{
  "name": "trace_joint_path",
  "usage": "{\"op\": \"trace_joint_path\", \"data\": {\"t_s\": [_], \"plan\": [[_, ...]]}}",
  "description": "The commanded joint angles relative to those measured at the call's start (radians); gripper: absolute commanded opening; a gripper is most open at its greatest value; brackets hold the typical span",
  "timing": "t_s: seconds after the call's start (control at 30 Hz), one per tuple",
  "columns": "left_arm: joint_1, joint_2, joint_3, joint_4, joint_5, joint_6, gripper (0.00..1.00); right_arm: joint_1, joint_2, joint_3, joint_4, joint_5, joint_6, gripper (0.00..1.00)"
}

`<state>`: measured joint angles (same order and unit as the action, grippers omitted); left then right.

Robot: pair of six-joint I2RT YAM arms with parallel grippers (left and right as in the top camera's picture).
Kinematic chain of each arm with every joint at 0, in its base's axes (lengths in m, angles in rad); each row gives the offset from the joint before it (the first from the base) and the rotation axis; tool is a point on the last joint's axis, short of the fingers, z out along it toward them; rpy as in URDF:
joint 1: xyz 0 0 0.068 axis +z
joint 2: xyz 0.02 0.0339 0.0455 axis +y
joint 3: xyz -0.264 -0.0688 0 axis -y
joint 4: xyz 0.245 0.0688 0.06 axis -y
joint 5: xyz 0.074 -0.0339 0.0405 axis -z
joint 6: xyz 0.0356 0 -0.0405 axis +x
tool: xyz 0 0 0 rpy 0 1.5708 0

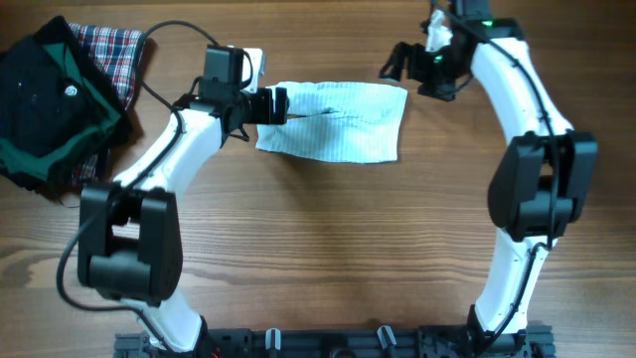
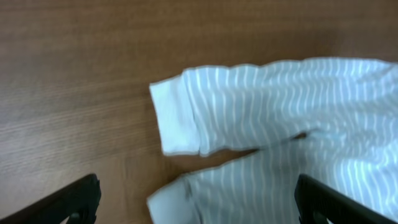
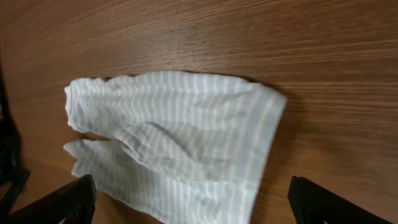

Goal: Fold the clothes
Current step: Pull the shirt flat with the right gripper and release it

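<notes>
You see the wooden table [image 1: 328,239] bearing the clothes [image 1: 343,121] mid-table, with a black-and-green garment [image 1: 50,99] overlapping a red plaid cloth [image 1: 117,48] at the far-left corner.

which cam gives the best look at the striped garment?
Right wrist: nearly the whole striped garment fills the frame, unobstructed. Overhead shows the garment small, with the left end effector at its left edge. Left wrist catches only its cuffed legs and part of the body.
</notes>
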<state>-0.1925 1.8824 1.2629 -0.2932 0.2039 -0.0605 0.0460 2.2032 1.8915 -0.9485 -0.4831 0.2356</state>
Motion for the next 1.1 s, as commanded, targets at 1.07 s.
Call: {"op": "trace_joint_path", "data": {"t_s": [1.07], "plan": [[0.057,0.259,0.005,0.363,0.212,0.026,0.96,-0.021,0.032,-0.146,0.197,-0.011,-0.052,0.95]]}}
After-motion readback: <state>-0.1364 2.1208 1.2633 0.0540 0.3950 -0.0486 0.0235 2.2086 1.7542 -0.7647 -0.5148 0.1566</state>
